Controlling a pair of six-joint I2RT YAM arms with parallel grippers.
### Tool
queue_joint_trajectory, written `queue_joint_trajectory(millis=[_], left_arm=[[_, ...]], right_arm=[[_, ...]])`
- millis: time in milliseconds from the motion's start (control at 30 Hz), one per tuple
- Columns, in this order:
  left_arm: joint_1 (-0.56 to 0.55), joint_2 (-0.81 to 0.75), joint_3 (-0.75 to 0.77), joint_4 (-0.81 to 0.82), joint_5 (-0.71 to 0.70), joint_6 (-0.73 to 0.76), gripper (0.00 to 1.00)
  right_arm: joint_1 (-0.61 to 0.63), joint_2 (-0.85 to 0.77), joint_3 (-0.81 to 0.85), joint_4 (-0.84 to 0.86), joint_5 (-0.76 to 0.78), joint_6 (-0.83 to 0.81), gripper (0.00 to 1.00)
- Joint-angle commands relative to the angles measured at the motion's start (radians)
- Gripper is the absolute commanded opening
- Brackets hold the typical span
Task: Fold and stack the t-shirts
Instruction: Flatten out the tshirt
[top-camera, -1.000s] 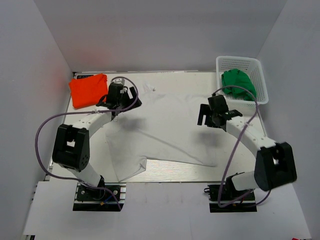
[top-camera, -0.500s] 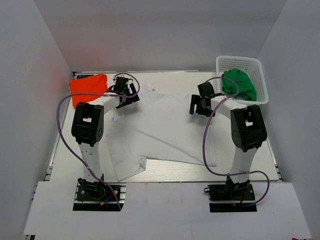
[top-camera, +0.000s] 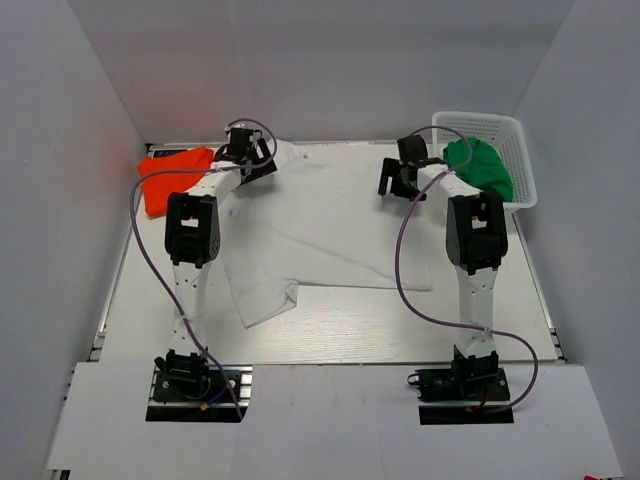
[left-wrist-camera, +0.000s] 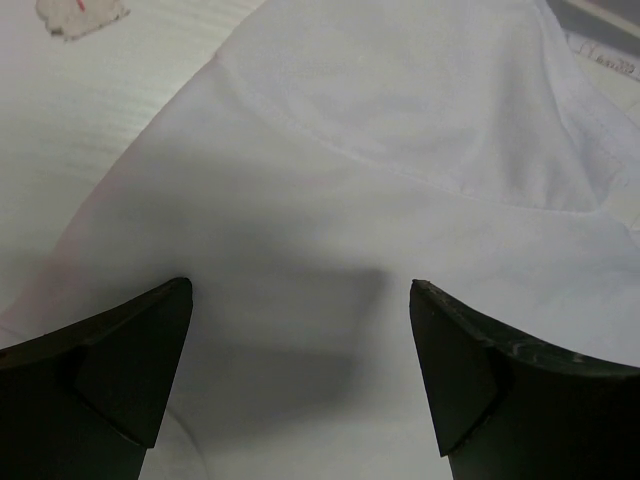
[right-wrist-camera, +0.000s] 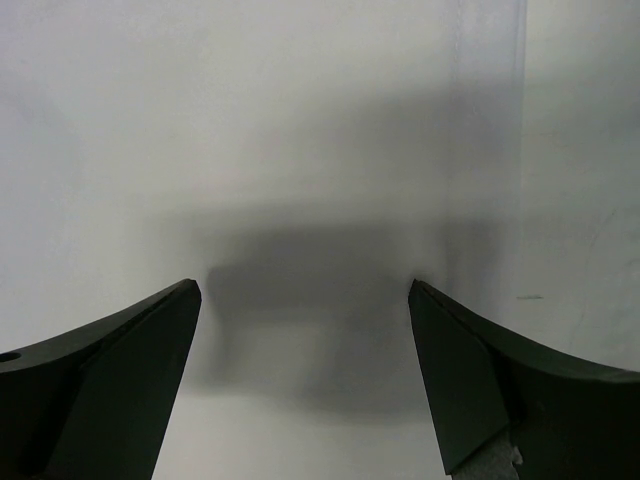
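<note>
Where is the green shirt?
In the top view, the green t-shirt is bunched inside the white basket at the table's far right corner, just right of the right tool.

A white plastic lattice basket (top-camera: 520, 140) is sitting at the far right corner of the pale counter (top-camera: 350, 335). Plain grey walls (top-camera: 330, 70) are enclosing the counter on three sides, and a white board (top-camera: 330, 420) is lying along its near edge.

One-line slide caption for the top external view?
Both open grippers, left gripper and right gripper, reach over the spread white t-shirt's far edge.
</note>
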Motion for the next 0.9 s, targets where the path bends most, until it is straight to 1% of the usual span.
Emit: queue_joint_trajectory(millis=[0,67,133,167,233,267,300,333,367,400,433,467,500,533,567,600,633,667,700,767,800,867], left_arm=[[0.015,0.053,0.156,-0.105,0.063,0.015,1.00],[0.015,0.062,0.201,-0.129,0.063,0.038,1.00],[0.015,0.027,0.187,-0.129,0.074,0.048,1.00],[0.015,-0.034,0.167,-0.114,0.074,0.059,1.00],[0.015,-0.114,0.074,-0.088,0.074,0.059,1.00],[0.015,-0.160,0.035,-0.088,0.074,0.059,1.00],[0.015,-0.257,-0.047,-0.088,0.060,0.059,1.00],[0.004,-0.310,-0.098,-0.088,0.040,0.059,1.00],[0.004,-0.367,-0.150,-0.088,0.025,0.059,1.00],[-0.008,-0.426,-0.275,-0.088,0.000,0.050,1.00],[-0.008,-0.550,-0.345,-0.088,0.000,0.039,1.00],[-0.017,-0.613,-0.414,-0.088,0.014,0.016,1.00],[-0.018,-0.678,-0.572,-0.088,0.043,-0.042,1.00],[-0.018,-0.744,-0.660,-0.088,0.054,-0.065,1.00],[-0.018,-0.877,-0.825,-0.088,0.063,-0.115,1.00],[-0.018,-0.943,-0.906,-0.088,0.072,-0.131,1.00],[-0.018,-1.006,-0.977,-0.097,0.072,-0.152,1.00],[-0.018,-1.065,-1.082,-0.121,0.086,-0.188,1.00],[-0.027,-1.174,-1.127,-0.137,0.116,-0.203,1.00],[-0.027,-1.270,-1.231,-0.203,0.187,-0.226,1.00],[-0.037,-1.357,-1.262,-0.221,0.212,-0.226,1.00],[-0.048,-1.431,-1.339,-0.311,0.225,-0.260,1.00]], right_arm=[[-0.004,0.003,0.067,-0.038,-0.013,-0.041,0.90],[0.002,-0.044,0.067,-0.044,0.013,-0.035,0.90],[0.004,-0.080,0.048,-0.048,0.022,-0.042,0.90],[0.008,-0.145,0.018,-0.043,0.022,-0.048,0.90],[0.014,-0.199,-0.050,-0.008,0.001,-0.061,0.90],[0.016,-0.288,-0.126,0.004,-0.008,-0.052,0.90],[0.019,-0.313,-0.151,0.012,-0.023,-0.043,0.90],[0.024,-0.369,-0.177,0.026,-0.037,-0.026,0.90],[0.033,-0.396,-0.271,0.037,-0.045,-0.006,0.90],[0.037,-0.486,-0.307,0.084,-0.043,0.003,0.90],[0.044,-0.515,-0.344,0.107,-0.059,0.021,0.90],[0.045,-0.544,-0.419,0.127,-0.063,0.032,0.90],[0.048,-0.625,-0.493,0.183,-0.063,0.041,0.90],[0.045,-0.650,-0.560,0.201,-0.083,0.075,0.90],[0.041,-0.675,-0.623,0.219,-0.082,0.090,0.90],[0.042,-0.739,-0.649,0.260,-0.082,0.107,0.90],[0.045,-0.756,-0.697,0.276,-0.082,0.110,0.90],[0.044,-0.784,-0.716,0.291,-0.082,0.115,0.90],[0.045,-0.804,-0.746,0.290,-0.080,0.120,0.90],[0.042,-0.825,-0.760,0.290,-0.079,0.124,0.90],[0.041,-0.839,-0.768,0.287,-0.071,0.126,0.90],[0.038,-0.859,-0.774,0.273,-0.045,0.135,0.90]])
